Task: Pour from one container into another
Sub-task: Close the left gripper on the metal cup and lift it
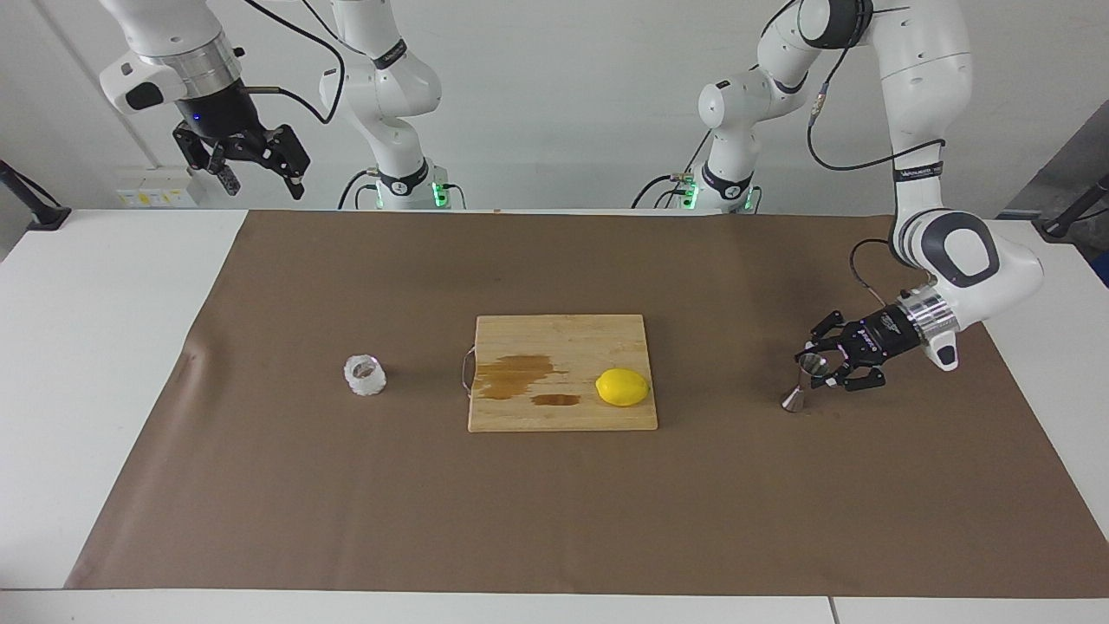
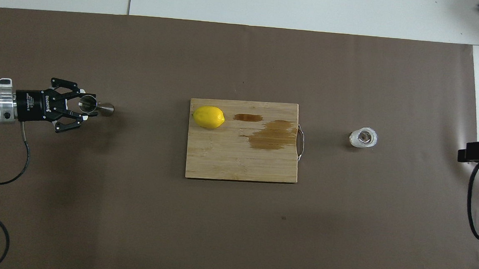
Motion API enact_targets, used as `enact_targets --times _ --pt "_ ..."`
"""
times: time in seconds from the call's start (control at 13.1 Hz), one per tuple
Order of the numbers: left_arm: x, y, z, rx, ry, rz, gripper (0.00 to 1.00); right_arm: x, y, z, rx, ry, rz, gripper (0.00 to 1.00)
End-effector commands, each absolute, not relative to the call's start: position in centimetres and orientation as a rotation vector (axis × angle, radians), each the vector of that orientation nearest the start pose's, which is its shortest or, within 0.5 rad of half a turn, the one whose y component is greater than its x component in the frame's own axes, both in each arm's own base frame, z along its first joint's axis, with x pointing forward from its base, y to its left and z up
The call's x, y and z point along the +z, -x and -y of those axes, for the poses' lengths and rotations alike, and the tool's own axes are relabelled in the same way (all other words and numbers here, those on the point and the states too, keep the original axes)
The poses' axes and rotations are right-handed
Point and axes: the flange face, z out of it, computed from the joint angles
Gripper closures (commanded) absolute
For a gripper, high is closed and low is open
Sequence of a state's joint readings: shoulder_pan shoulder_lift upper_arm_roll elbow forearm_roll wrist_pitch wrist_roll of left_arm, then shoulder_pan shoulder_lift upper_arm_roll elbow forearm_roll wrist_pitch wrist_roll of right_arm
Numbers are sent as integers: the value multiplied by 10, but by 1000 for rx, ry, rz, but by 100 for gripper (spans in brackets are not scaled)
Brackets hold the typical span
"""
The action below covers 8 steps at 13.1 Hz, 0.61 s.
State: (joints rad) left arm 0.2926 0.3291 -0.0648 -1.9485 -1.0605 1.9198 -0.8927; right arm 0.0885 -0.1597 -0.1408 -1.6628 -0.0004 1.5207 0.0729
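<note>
The faceted glass cup point(image 1: 365, 375) stands on the brown mat toward the right arm's end of the table; it also shows in the overhead view point(image 2: 363, 137). The steel jigger point(image 1: 799, 381) stands upright on the mat toward the left arm's end point(image 2: 93, 106). My left gripper point(image 1: 823, 364) is low at the jigger, lying sideways, open, with one finger on each side of the upper cone point(image 2: 86, 107). My right gripper point(image 1: 260, 169) waits open, raised high over the table's edge at the right arm's end, well apart from the cup.
A wooden cutting board point(image 1: 563, 416) lies mid-table between cup and jigger, with a lemon point(image 1: 622, 386) on it and dark wet stains point(image 1: 515, 377). A metal handle sits on the board's end toward the cup. A brown mat point(image 1: 554, 520) covers the table.
</note>
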Motion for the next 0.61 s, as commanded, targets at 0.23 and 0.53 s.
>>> enact_targets --times 0.23,0.53 --pt "327 -591 -73 -733 -1472 -1698 100 661 -491 34 -16 3127 -210 0" --pt "347 -605 -56 -768 -1433 -1764 100 660 -491 34 -14 3129 -210 0"
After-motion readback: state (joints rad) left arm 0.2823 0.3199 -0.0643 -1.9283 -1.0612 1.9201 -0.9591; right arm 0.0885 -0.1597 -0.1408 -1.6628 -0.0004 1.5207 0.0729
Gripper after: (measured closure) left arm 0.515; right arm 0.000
